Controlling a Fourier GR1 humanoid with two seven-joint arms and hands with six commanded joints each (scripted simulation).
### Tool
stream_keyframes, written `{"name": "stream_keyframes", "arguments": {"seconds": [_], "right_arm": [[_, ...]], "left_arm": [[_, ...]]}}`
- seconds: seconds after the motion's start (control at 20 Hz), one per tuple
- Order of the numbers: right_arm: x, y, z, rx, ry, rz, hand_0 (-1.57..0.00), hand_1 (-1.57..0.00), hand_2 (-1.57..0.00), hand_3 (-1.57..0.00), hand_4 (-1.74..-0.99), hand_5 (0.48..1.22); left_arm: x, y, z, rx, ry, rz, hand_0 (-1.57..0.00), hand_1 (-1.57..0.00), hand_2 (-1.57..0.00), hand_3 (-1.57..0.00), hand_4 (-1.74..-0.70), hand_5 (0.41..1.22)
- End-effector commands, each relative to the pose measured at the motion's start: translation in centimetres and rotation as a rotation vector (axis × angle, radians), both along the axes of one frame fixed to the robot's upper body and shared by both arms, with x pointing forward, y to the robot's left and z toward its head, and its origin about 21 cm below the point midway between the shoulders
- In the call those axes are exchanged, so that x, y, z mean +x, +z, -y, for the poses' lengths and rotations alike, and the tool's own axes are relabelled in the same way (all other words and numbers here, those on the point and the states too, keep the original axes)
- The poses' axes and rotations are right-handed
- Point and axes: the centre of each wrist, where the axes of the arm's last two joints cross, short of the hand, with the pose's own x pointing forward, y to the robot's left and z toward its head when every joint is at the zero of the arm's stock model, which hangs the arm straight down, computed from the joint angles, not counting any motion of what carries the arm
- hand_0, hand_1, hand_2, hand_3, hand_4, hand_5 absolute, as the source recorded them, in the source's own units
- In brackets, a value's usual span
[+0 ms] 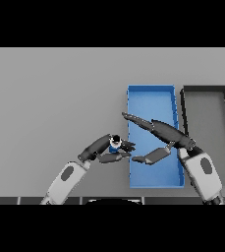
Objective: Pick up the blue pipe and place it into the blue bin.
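Observation:
The blue pipe (115, 145) is a short blue piece with a dark opening on top. My left hand (102, 149) is shut on it, fingers and thumb curled round it, just left of the blue bin's (151, 97) left wall. My right hand (163, 135) hovers over the bin's lower half with its fingers stretched straight toward the left and its thumb below, holding nothing. The pipe is partly hidden by my left fingers.
A dark grey bin (206, 89) with a black rim stands right beside the blue bin, at the table's right side. Bare grey table stretches to the left and behind.

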Motion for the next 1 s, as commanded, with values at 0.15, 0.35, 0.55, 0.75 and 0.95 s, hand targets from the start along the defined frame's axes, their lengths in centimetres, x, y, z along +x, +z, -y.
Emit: {"name": "stream_keyframes", "arguments": {"seconds": [0.15,0.35,0.55,0.75,0.95], "right_arm": [[0.4,0.4,-2.3,-0.037,0.11,-0.03,0.0,0.0,0.0,0.0,-1.214,0.52],[1.3,-0.2,-5.2,-0.08,0.175,-0.057,0.0,0.0,0.0,0.0,-1.192,0.514],[2.2,-0.3,-7.4,-0.113,0.213,-0.072,0.0,-0.01,-0.02,0.0,-1.214,0.511],[2.7,-0.2,-8.9,-0.115,0.264,-0.08,-0.4,-0.44,-0.43,-0.31,-1.303,0.52],[3.1,-0.5,-9.5,-0.102,0.295,-0.078,-1.09,-1.1,-1.1,-0.9,-1.537,0.6]], "left_arm": [[0.3,0.3,0.2,0.001,-0.002,-0.003,-1.57,-1.57,-1.57,-1.57,-1.47,1.221],[0.1,0.2,0.0,-0.032,-0.038,-0.007,-1.57,-1.57,-1.57,-1.57,-1.48,1.221],[0.1,-0.1,-0.3,-0.038,-0.066,-0.014,-1.57,-1.57,-1.57,-1.57,-1.45,1.221],[0.6,-0.5,-0.2,-0.008,-0.032,-0.052,-1.57,-1.57,-1.54,-1.3,-1.56,1.221],[0.8,-0.5,0.0,-0.018,-0.03,-0.049,-1.57,-1.57,-1.55,-1.23,-1.67,1.221]]}}
